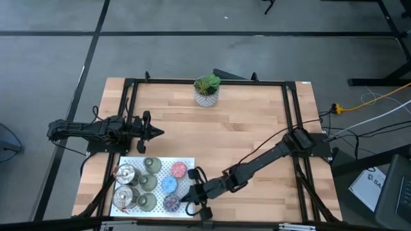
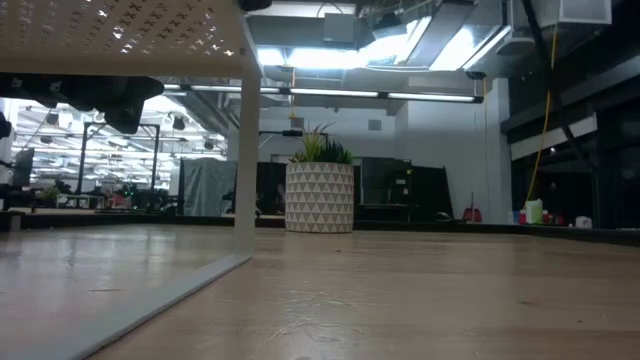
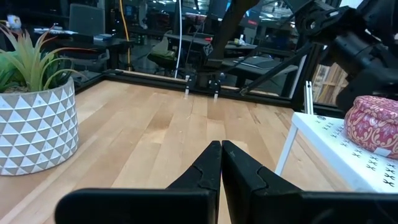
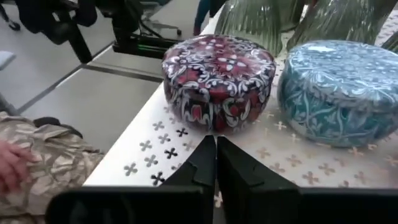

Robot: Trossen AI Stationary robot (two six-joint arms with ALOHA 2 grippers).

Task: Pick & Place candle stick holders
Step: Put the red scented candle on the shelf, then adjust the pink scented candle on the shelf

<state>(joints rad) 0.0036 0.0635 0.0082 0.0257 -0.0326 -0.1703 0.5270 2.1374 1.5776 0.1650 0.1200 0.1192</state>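
Eight candle stick holders (image 1: 149, 184) are all sitting on the white tray (image 1: 186, 160) at the worktop's front-left corner | all placed | right gripper (image 4: 216, 144), fingers pressed together and empty, is backing away from the purple holder (image 4: 217, 78) | left gripper (image 3: 221, 155) is waiting closed at the left edge.

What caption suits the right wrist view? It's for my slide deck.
Shut right gripper faces the speckled purple holder, the blue holder beside it on the white tray.
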